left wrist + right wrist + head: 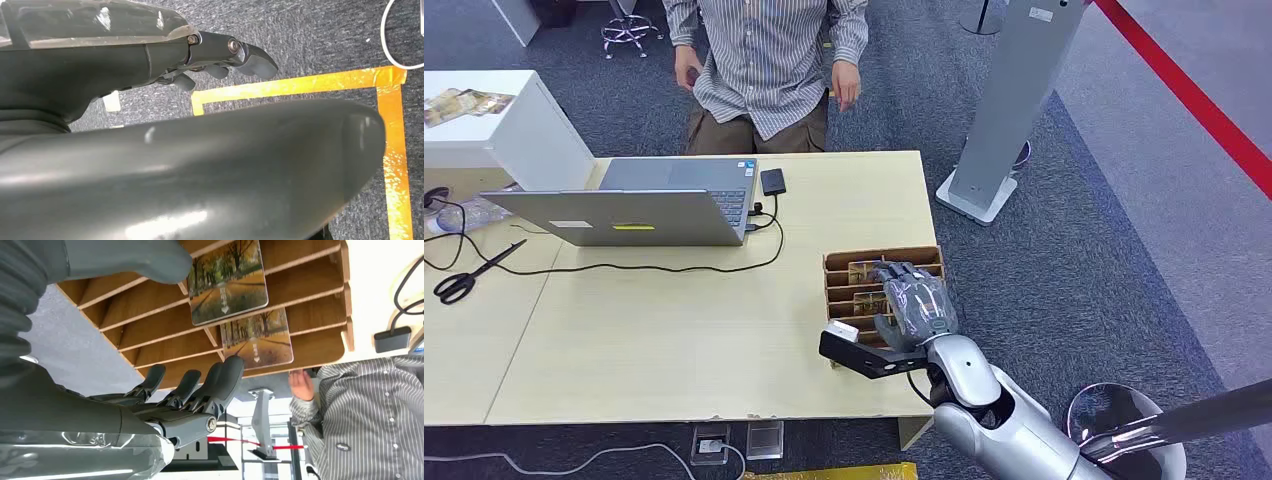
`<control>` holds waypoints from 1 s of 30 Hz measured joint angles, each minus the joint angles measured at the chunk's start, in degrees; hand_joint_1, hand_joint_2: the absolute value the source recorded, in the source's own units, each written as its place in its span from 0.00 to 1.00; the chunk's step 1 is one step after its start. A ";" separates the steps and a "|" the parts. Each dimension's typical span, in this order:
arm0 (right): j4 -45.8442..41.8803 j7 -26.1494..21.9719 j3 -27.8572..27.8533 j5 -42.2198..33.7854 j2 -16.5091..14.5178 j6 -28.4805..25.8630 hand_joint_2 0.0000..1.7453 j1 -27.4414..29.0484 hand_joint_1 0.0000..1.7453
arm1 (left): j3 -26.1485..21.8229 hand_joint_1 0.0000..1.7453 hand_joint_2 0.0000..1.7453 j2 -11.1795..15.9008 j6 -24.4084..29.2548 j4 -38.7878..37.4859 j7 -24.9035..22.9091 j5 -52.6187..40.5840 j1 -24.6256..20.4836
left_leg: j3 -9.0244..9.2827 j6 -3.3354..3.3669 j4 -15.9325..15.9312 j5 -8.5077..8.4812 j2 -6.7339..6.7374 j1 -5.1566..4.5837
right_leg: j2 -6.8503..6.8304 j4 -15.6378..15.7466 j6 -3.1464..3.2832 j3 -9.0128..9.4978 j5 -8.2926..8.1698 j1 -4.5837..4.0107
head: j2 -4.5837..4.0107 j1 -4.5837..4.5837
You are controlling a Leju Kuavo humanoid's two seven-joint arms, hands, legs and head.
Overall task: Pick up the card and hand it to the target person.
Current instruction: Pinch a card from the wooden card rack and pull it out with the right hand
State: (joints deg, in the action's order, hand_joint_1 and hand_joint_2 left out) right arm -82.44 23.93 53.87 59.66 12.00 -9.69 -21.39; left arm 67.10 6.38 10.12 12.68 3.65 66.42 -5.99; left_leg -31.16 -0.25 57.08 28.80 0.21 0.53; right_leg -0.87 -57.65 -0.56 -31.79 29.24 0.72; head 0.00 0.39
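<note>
1. While the person (769,60) waits behind the table (674,330), the right hand (911,300) hovers released over the card rack (839,262) at the table's right edge.
2. Cards (227,282) sit slotted inside; print unreadable.
3. Grey carpet, red line (1194,100).

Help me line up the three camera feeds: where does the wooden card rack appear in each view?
Head view: wooden card rack at the table's near right corner, under the right hand.
Left wrist view: not in it.
Right wrist view: rack across the upper picture, holding cards.
Shared landmark: person's striped shirt.
</note>
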 joint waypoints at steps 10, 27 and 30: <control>0.74 -0.06 0.52 -0.52 -0.02 0.75 1.00 0.43 0.36 | 0.15 0.00 0.00 0.00 -0.01 0.00 0.00 0.03 -0.01 | 0.00 0.00 0.00 0.00 0.00 0.00 | 0.00 0.00 0.00 0.00 0.00 0.00 | 0.00 0.00; 2.02 -0.50 0.80 -1.71 -0.49 0.53 1.00 0.37 0.48 | 0.15 0.00 0.00 0.00 -0.08 0.00 0.00 0.17 -0.01 | 0.00 0.00 0.00 0.00 0.00 0.00 | 0.00 0.00 0.00 0.00 0.00 0.00 | 0.01 0.01; 2.03 -0.42 0.80 -1.88 -0.50 0.51 1.00 0.37 0.49 | 0.15 0.00 0.00 0.00 -0.09 0.00 0.00 0.17 -0.01 | 0.00 0.00 0.00 0.00 0.00 0.00 | 0.00 0.00 0.00 0.00 0.00 0.00 | 0.01 0.02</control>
State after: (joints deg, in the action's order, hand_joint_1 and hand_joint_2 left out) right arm -80.41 23.51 54.66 57.77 11.50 -9.18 -21.01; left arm 67.25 6.38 10.03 12.68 3.65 66.60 -6.00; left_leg -31.16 -0.25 57.08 28.80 0.21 0.53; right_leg -0.87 -57.65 -0.56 -31.78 29.24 0.72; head 0.01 0.41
